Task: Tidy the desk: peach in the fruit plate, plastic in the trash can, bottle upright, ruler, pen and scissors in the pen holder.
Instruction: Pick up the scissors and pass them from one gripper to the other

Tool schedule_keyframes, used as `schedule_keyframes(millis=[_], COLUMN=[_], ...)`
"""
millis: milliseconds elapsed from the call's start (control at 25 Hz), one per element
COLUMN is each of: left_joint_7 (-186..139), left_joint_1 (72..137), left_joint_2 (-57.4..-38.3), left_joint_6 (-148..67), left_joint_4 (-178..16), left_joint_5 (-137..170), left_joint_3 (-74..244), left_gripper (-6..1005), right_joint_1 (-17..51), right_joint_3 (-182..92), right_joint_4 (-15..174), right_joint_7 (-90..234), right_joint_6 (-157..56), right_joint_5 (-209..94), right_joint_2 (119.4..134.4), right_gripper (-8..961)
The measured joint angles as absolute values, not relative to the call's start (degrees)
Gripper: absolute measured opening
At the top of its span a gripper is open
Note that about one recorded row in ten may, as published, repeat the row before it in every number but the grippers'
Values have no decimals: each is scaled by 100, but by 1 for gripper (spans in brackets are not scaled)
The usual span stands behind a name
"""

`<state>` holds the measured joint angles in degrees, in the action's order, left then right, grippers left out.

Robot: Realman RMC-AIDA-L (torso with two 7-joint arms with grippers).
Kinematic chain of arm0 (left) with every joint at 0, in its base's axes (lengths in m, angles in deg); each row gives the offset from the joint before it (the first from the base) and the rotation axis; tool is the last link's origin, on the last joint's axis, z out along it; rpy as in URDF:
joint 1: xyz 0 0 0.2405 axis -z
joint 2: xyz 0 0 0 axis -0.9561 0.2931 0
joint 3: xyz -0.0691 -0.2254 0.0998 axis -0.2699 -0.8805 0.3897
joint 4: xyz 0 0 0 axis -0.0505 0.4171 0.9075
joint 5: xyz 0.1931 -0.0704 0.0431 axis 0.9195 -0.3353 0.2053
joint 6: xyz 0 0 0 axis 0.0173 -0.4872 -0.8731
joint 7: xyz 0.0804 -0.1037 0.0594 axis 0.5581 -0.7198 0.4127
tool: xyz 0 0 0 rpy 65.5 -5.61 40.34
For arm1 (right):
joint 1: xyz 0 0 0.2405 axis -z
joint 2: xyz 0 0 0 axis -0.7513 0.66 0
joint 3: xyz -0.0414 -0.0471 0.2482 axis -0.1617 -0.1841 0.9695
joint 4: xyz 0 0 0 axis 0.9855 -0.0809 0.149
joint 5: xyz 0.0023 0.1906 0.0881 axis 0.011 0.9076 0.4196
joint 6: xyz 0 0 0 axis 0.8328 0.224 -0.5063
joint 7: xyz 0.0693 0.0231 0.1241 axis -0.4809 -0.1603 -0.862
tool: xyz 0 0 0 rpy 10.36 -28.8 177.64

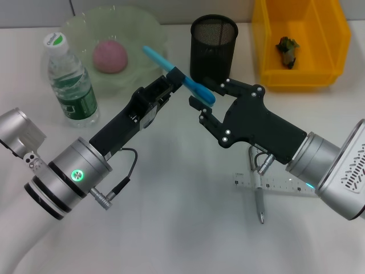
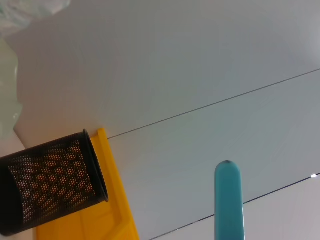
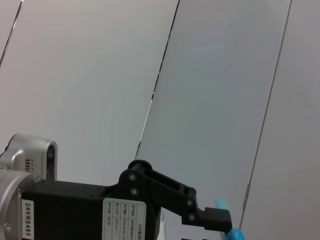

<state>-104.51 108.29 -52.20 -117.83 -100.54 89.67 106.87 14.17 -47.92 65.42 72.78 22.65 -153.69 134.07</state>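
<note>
Your left gripper [image 1: 174, 77] is clamped on the scissors [image 1: 181, 77], held above the desk [image 1: 171, 217]. Your right gripper [image 1: 201, 96] stands spread around their handle end, before the pen holder [image 1: 214, 43].

This looks like a robot lab or test room arranged as an office desk. The desk [image 1: 182, 222] is a plain white top with no clutter beyond a staged set of things: a black mesh pen holder [image 1: 214, 43] at the far middle, a yellow bin [image 1: 301, 40] at the far right, a green fruit plate [image 1: 117, 48] at the far left with a bottle [image 1: 71, 83] beside it, and a ruler [image 1: 274, 185] and pen [image 1: 258, 197] near the right. Both wrist views look up at bare pale wall or ceiling panels [image 3: 210, 90] split by thin dark seams, with no home furnishings.
</note>
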Motion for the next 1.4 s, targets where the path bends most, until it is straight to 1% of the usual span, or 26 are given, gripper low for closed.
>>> schedule_keyframes(millis=[200,600,800,1200,1400], left_joint_7=[-10448,-10445,-10444,-10445,-10445], left_joint_1=[10830,10841,10848,10897,10899], left_joint_2=[-5220,-5220,-5220,-5219,-5219], left_joint_6=[-11784,-11737,-11733,-11730,-11730], left_joint_4=[-10049,-10045,-10046,-10073,-10072], left_joint_5=[8967,8967,8968,8964,8964], left_joint_3=[10673,10672,10671,10663,10663], left_gripper=[308,311,313,316,318], right_joint_1=[1411,1390,1388,1351,1347], right_joint_3=[-4792,-4792,-4792,-4786,-4785], right_joint_4=[6542,6542,6549,6548,6553], right_joint_7=[7278,7278,7278,7277,7277], right_joint_6=[2265,2265,2257,2190,2187], right_joint_5=[-15368,-15374,-15374,-15366,-15368], right_joint_2=[13407,13407,13407,13405,13405], right_gripper=[346,239,246,146,116])
